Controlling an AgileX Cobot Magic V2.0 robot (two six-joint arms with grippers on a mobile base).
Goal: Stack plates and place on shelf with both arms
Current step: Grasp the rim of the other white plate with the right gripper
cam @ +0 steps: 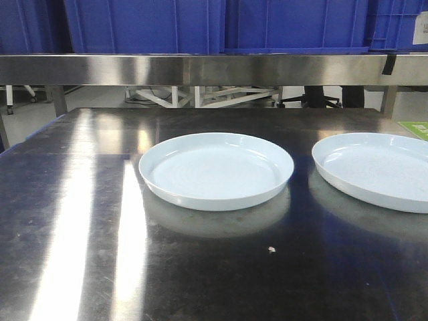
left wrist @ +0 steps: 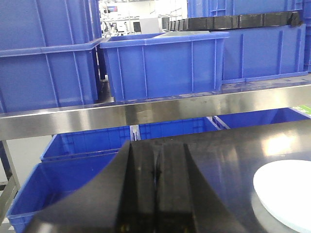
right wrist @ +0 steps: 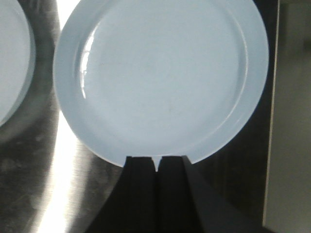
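Two pale blue-white plates are lying side by side on a dark, reflective steel surface (cam: 80,234), apart and not yet stacked. The right plate (right wrist: 160,73) is sitting flat. The left plate (cam: 216,170) is lying just to its left, with a strip of bare surface between them. Beyond the right plate, the shelf (cam: 200,69) is running its long steel front rail across the view, with blue crates (cam: 147,27) resting above it.

The right gripper (right wrist: 158,162) is hanging at the right plate's near rim, fingers pressed together and empty, and the plate is spreading straight ahead of its tips. Whether the tips are touching the rim is hard to tell from above.

The left gripper (left wrist: 155,148), likewise closed and empty, is pointing toward the shelf from farther left of the right plate. So the right arm is looking nearer, and being round, the plate is offering no long axis.
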